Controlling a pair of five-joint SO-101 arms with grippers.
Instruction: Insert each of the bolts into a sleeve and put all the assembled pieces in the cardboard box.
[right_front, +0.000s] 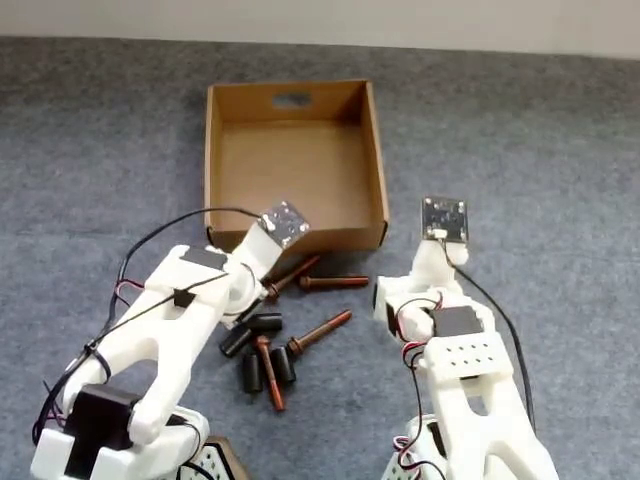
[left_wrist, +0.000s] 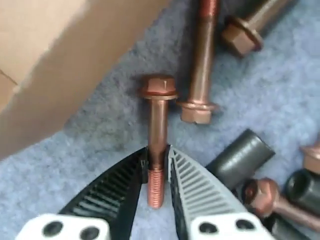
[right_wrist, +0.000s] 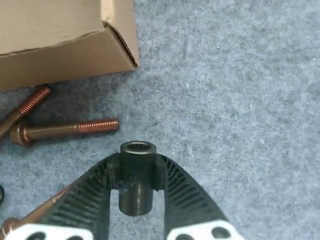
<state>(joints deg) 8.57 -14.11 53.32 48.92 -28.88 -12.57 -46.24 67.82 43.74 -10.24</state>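
Open carpet (right_front: 540, 150) on the right arm's side; the cardboard box (right_front: 296, 238) front wall is close to the left gripper (left_wrist: 157, 150). That gripper pinches a copper bolt (left_wrist: 158, 115) at its threads, head outward. Right gripper (right_wrist: 136, 160) clamps a black sleeve (right_wrist: 136, 192) near the box corner, bore outward.

Most of the clutter sat in front of the cardboard box (right_front: 211, 160), where loose bolts (right_front: 335, 282) and sleeves (right_front: 250, 335) were bunched up between the two arms with hardly a gap. The left gripper (left_wrist: 157, 150) was boxed in. A second bolt (left_wrist: 202, 60) lay just beside the gripped bolt (left_wrist: 158, 115), the nearest sleeve (left_wrist: 240, 157) was just beside one finger, and the box wall closed off the other side. The right gripper (right_wrist: 136, 161) with its held sleeve (right_wrist: 136, 175) had open grey carpet (right_wrist: 240, 90) ahead, with only the box corner and a few bolts (right_wrist: 65, 130) off to one side. The box top stood open.
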